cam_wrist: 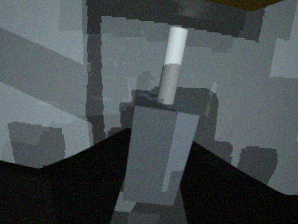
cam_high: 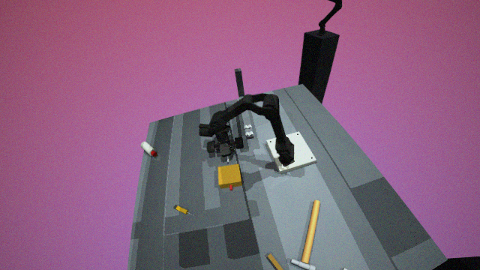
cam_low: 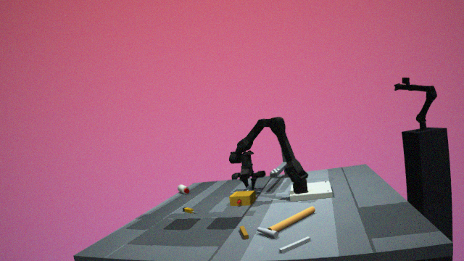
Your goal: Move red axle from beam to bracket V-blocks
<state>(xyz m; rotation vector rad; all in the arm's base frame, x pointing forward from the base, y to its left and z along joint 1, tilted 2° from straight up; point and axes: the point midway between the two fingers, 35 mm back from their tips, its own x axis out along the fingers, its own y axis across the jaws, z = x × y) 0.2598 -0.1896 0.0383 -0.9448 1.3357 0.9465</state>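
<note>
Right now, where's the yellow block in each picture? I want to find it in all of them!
Top: the yellow block is near the middle, a bit low.
Exterior: right of the middle and below halfway, with a red end poking out.
Wrist: just a dark yellow sliver at the top edge, toward the right.
Shared landmark: the black gripper, shut on a grey piece.
</note>
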